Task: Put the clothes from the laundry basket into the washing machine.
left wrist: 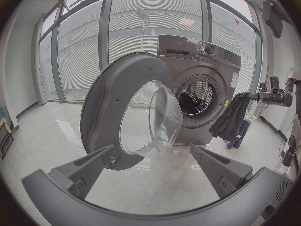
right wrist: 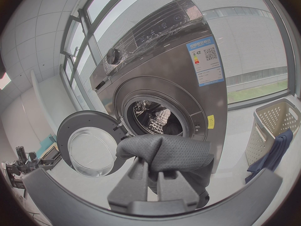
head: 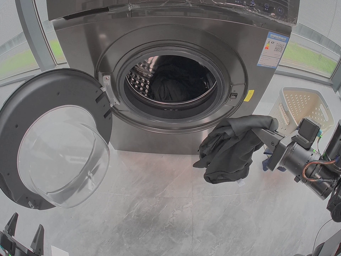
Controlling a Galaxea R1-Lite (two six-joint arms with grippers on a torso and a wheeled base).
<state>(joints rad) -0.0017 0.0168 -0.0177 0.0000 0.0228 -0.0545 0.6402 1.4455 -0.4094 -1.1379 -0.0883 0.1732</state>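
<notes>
Right hand [head: 263, 131] clamped on dark grey garment [head: 227, 150], which hangs mid-air just right of the washing machine [head: 81, 50] opening, door [head: 53, 89] open. Left hand [left wrist: 151, 148] spread apart, empty. Blue garment [right wrist: 276, 151] draped over basket [head: 302, 104] rim.

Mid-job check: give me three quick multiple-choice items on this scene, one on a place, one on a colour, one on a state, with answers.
1. Where is the grey garment?
A inside the drum
B hanging from the right gripper in front of the washing machine
C on the floor

2. What colour is the cloth draped over the laundry basket?
A red
B white
C dark blue

3. The door is:
A shut
B swung open
C removed

Answers:
1 B, the jaws clamp it in the air.
2 C, it hangs blue down the outside.
3 B, it stands swung aside.
</notes>
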